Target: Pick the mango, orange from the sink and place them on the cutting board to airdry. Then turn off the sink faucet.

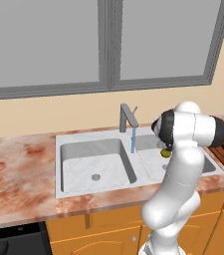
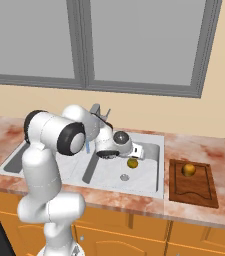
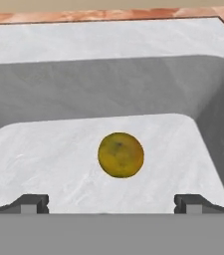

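The mango (image 3: 121,155) rests on the floor of the right basin of the sink (image 3: 83,40), directly ahead of the gripper (image 3: 111,203) and centred between its widely spread, empty fingers. Bare basin floor surrounds the fruit. The orange (image 2: 188,169) lies on the cutting board (image 2: 204,192).

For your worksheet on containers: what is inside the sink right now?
In the sink's right basin lies the mango, beside a drain, with water running from the faucet. The arm covers part of that basin.
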